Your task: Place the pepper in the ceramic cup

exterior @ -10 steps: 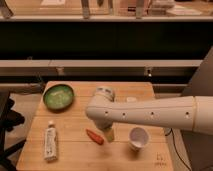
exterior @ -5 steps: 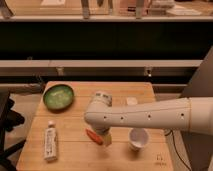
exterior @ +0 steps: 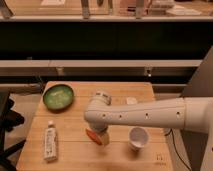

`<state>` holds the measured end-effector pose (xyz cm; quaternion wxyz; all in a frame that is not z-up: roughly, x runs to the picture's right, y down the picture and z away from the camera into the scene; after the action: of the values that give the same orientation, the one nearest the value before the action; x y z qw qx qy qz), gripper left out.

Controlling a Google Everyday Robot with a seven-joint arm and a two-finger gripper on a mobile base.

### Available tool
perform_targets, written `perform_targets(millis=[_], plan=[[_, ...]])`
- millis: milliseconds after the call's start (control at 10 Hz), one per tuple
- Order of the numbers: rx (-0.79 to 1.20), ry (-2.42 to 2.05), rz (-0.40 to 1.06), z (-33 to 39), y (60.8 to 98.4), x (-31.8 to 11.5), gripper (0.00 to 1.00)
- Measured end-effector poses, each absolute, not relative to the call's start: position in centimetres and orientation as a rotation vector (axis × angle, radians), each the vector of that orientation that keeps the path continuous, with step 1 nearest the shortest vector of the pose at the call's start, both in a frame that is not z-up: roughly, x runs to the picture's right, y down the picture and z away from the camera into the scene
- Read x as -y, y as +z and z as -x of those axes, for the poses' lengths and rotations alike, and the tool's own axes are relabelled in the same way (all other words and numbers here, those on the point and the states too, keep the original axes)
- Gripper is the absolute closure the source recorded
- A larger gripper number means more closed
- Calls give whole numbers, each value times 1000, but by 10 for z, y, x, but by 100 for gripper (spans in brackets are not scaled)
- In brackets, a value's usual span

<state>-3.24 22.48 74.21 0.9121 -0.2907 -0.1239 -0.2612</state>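
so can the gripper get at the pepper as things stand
Probably yes: the gripper hangs right at the pepper on the wooden table, with nothing between them; the ceramic cup and green bowl stand well clear.

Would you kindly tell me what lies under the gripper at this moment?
Under the gripper lies the pepper. Most of the red-orange pepper shows beside it. At most a small part of the pepper is covered by the gripper.

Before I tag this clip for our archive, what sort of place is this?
Probably a lab or office test area: a small wooden table holds a green bowl and a ceramic cup, before dark shelving. The gripper is low over the pepper.
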Motion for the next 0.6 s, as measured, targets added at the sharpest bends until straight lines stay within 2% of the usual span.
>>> perform_targets(millis=[600], plan=[[296, -565, 605, 42, 746, -228, 20]])
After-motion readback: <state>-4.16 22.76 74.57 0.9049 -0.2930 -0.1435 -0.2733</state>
